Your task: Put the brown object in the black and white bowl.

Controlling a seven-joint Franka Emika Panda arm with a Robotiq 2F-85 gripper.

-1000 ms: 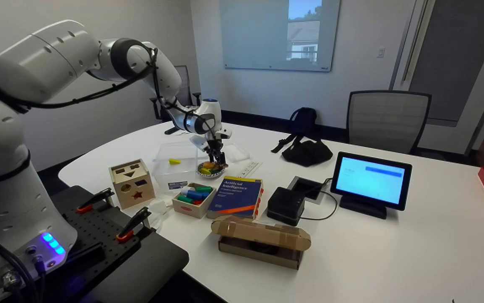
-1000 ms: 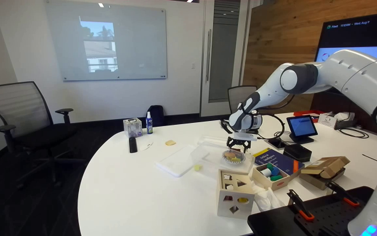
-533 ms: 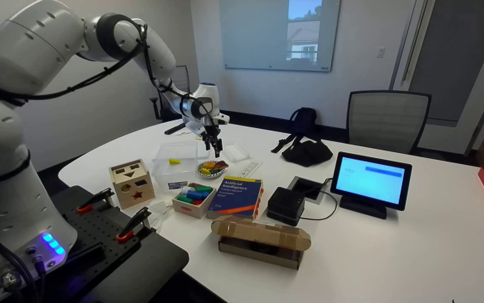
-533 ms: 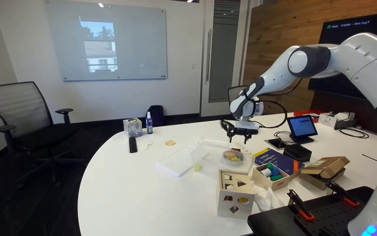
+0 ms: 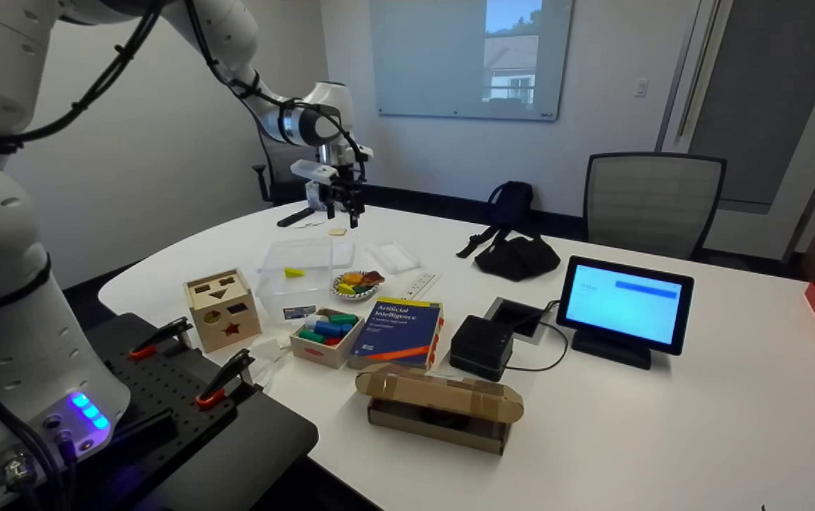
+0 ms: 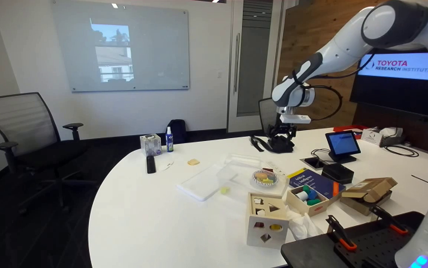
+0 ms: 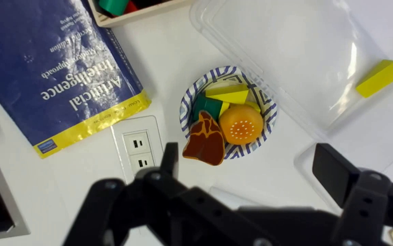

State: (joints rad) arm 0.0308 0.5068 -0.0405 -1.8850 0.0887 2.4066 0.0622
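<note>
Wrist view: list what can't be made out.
In the wrist view:
Bowl: rim partly hidden by the brown object.
Green block: partly covered by the brown object.
Outlet panel: lower end hidden by the tool.
Book: cut off by the top and left edges.
Wooden box: cut off by the top edge.

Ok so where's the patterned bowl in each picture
In an exterior view: bowl, just left of and below centre, blue book to its lower right.
In an exterior view: bowl, right of and below centre, book to its right.
Wrist view: bowl, slightly right of centre, book to its left.
Shared landmark: the book.
</note>
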